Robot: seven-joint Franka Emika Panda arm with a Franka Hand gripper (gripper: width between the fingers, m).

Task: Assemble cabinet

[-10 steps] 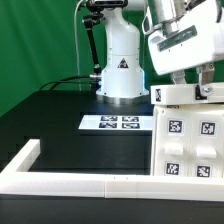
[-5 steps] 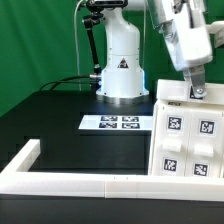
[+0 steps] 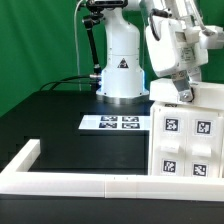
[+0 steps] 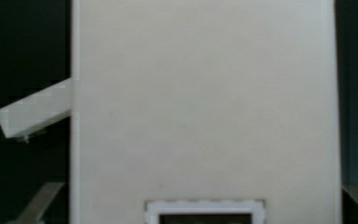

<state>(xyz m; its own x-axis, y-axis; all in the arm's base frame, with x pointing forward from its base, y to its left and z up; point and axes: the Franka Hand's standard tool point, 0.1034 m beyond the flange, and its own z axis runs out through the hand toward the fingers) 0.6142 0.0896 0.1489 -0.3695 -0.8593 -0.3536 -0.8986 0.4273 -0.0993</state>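
The white plastic box-shaped cabinet (image 3: 185, 140) stands at the exterior view's right, its marker-tagged drawer blocks (image 3: 205, 128) apparently already fitted. The two-finger gripper (image 3: 186, 95) hovers at its top edge, clenched or released unclear. Assembly looks well advanced; what remains is hidden.

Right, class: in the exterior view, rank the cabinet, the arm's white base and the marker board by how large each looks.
1. The cabinet, which is nearest the camera and cut off at the picture's edge.
2. The arm's white base.
3. The marker board, clearly the smallest.
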